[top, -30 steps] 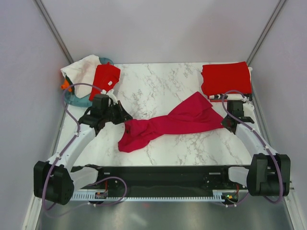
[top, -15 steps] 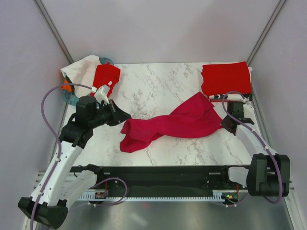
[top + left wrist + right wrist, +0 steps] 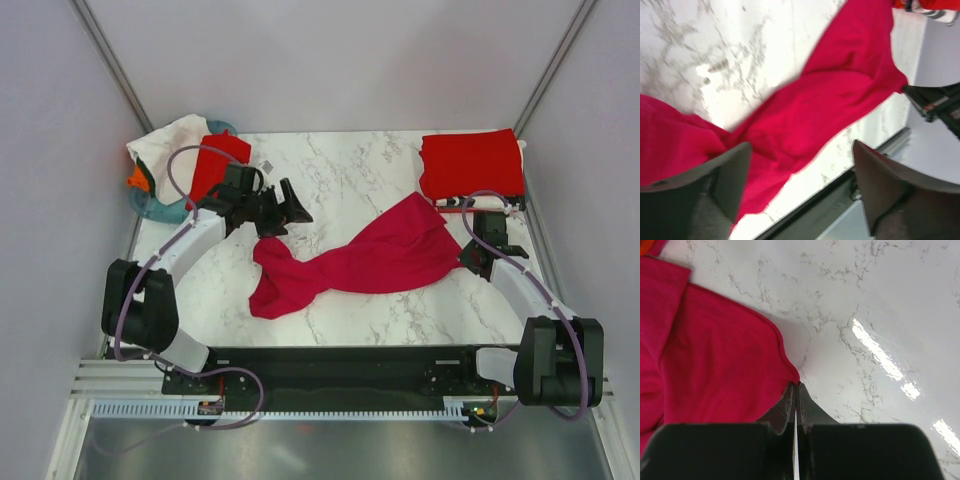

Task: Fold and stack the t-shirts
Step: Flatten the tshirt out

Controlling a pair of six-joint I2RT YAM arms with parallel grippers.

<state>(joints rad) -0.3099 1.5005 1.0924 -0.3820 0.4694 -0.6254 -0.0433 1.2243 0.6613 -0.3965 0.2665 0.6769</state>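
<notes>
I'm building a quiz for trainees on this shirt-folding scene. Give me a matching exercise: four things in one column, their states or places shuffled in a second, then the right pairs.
Column one:
1. crimson t-shirt
2. red t-shirt
3. left claw
4. right claw

Column two:
A. folded flat, far right corner
B. open, holding nothing
C. shut on a cloth edge
D. unfolded and rumpled, centre

Pairs: 1-D, 2-A, 3-B, 4-C

right pincer (image 3: 796, 399) pinched shut on the crimson t-shirt's (image 3: 715, 365) edge over marble table (image 3: 880, 300)
</notes>
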